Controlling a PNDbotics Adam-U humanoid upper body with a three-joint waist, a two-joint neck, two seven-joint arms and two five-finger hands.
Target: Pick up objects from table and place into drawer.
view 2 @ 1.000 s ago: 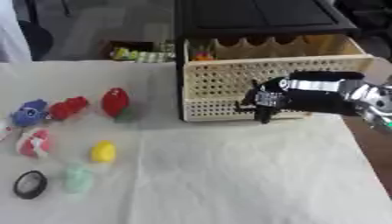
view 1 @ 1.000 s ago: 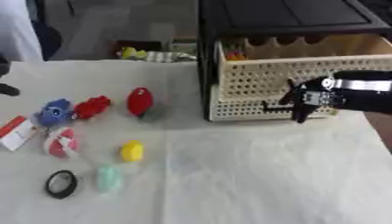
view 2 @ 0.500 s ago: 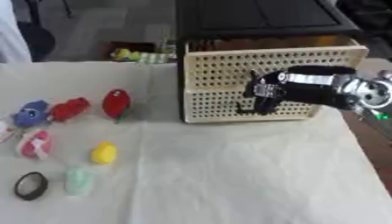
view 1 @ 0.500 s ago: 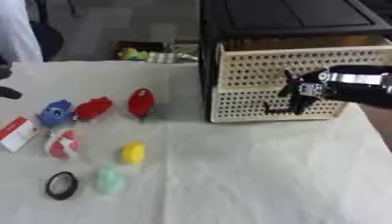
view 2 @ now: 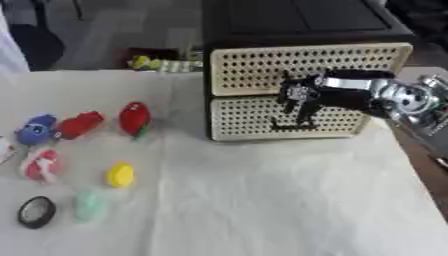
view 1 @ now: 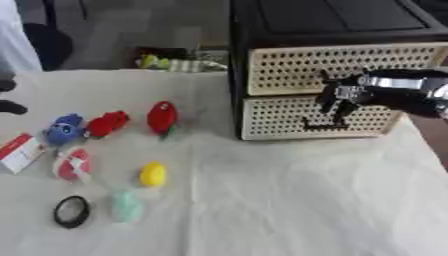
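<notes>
The black cabinet [view 1: 332,20] has two cream perforated drawer fronts, the upper drawer [view 1: 280,70] and the lower drawer [view 1: 276,117], both flush and closed. My right hand [view 1: 343,93] is open against the fronts, fingers pointing down over the lower drawer's black handle [view 1: 319,125]. On the white cloth to the left lie two red toys [view 1: 162,116] [view 1: 107,123], a blue toy [view 1: 63,129], a red and white piece [view 1: 72,164], a yellow egg shape [view 1: 153,174], a mint green lump [view 1: 125,205] and a black ring [view 1: 71,211]. A dark part of my left hand [view 1: 9,106] shows at the left edge.
A red and white card [view 1: 19,152] lies at the far left. Yellow-green packets [view 1: 175,63] sit behind the table beside the cabinet. The table's right edge [view 2: 420,150] runs close to the cabinet. White cloth [view 1: 297,200] stretches across the front.
The drawer that stood pulled out is now pushed in flush with the cabinet, and my right hand has followed it back. The toys have not moved.
</notes>
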